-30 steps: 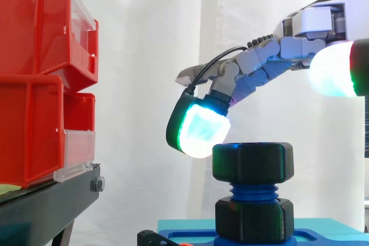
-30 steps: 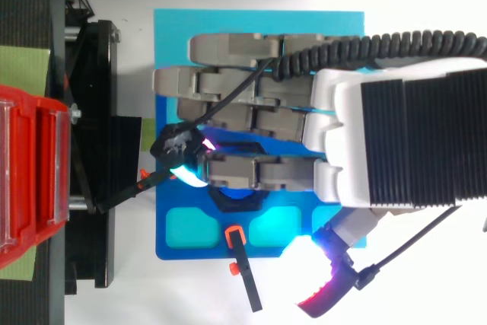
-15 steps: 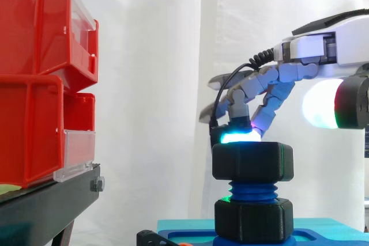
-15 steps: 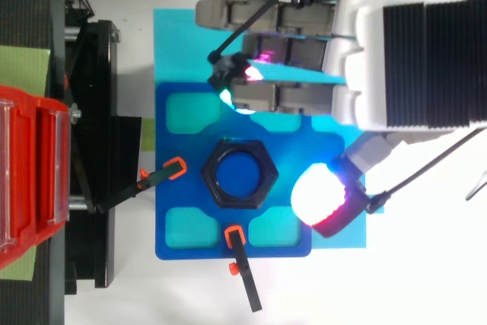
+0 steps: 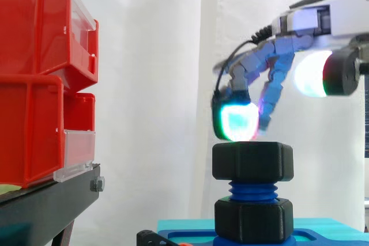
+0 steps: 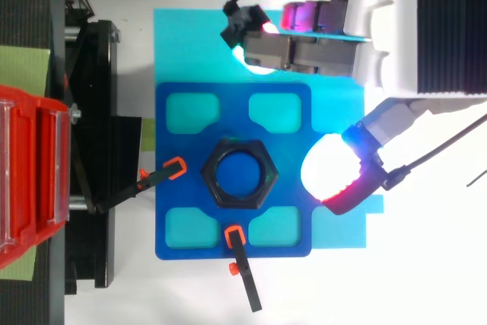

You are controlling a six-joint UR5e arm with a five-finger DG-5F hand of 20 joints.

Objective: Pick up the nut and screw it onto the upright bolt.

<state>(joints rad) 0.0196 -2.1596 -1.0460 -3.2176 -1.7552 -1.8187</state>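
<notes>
Black and six-sided, the plastic nut [image 5: 252, 161] sits threaded on top of the ribbed blue bolt [image 5: 252, 190]. The bolt stands upright from a second black nut [image 5: 253, 220] on a smooth blue plate [image 6: 293, 142] with rounded teal pockets. Behind and above it the hand [image 6: 327, 51] hangs with jointed grey fingers loosely bent downward, gripping nothing, its thumb spread wide, one glowing cyan-green pad [image 5: 236, 122] clear of the nut, and beyond hangs the softly folded white curtain [image 5: 150, 84].

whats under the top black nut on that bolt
Blue bolt thread shows just below the top nut, then a second black nut seated on the blue plate. The thread inside both nuts is covered.
</notes>
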